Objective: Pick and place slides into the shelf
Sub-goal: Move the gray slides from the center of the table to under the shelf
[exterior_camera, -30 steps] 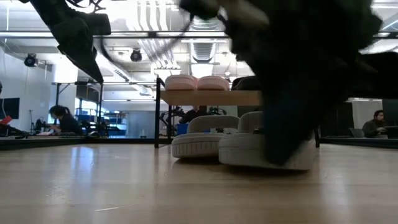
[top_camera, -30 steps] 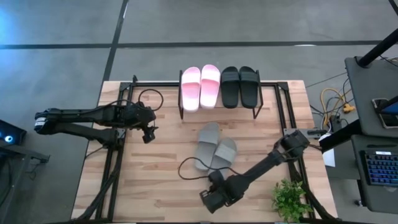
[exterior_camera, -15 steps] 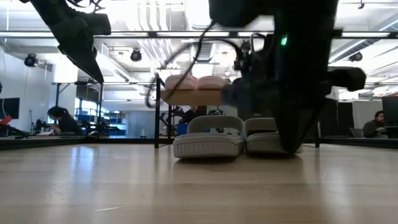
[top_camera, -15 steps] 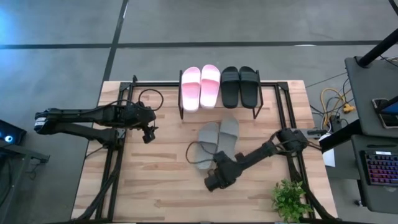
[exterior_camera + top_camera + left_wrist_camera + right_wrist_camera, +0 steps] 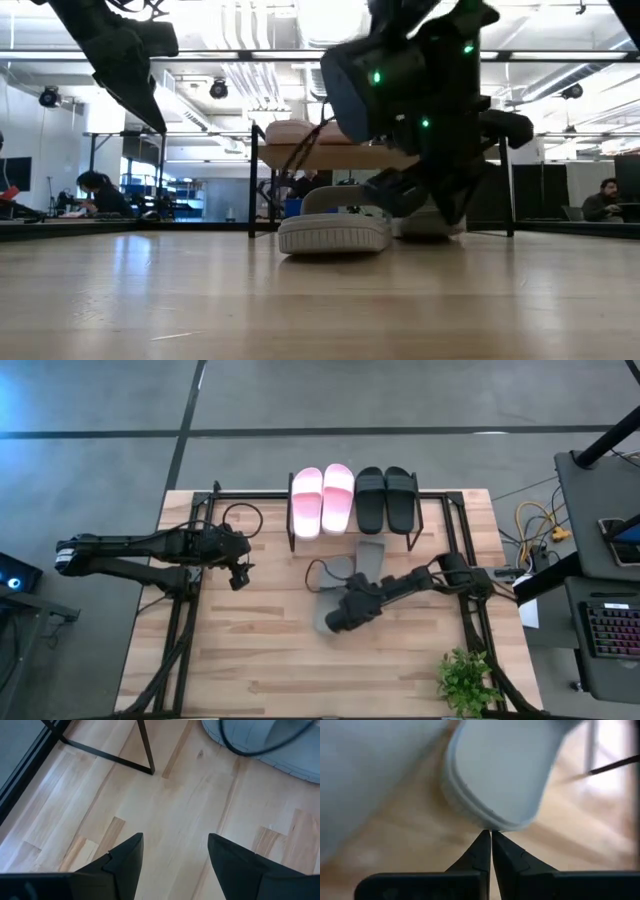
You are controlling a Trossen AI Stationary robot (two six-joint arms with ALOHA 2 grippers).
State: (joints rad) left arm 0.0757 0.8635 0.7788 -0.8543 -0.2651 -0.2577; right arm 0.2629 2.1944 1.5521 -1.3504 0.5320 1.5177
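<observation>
Two grey-green slides lie sole-down on the table in front of the shelf (image 5: 340, 157). One slide (image 5: 368, 555) lies with its far end at the shelf's front edge. The other slide (image 5: 328, 605) lies nearer, partly hidden by my right arm. A pale pink pair (image 5: 322, 500) and a black pair (image 5: 385, 498) rest on the shelf's top board. My right gripper (image 5: 362, 580) is shut, just behind the farther slide. My left gripper (image 5: 240, 575) is open and hovers over bare table at the left, touching nothing. My right gripper touches the rounded near end (image 5: 492, 826) of the farther grey-green slide with the tips of its shut fingers (image 5: 482, 845). It comes slanting down from the table's right side, pointing along the slide toward the shelf. The slide lies flat on the table.
A black cable (image 5: 318, 568) loops over the nearer slide. A shelf leg (image 5: 145, 755) stands ahead of the left gripper. A potted plant (image 5: 465, 680) sits at the near right corner. Black frame rails (image 5: 185, 610) run along the table's sides. People sit in the room beyond.
My right gripper has moved toward the far edge, its shut fingers pushing the right-hand grey-green slide along the table toward the shelf. That slide has slid ahead of its mate, which has stayed about where it was.
</observation>
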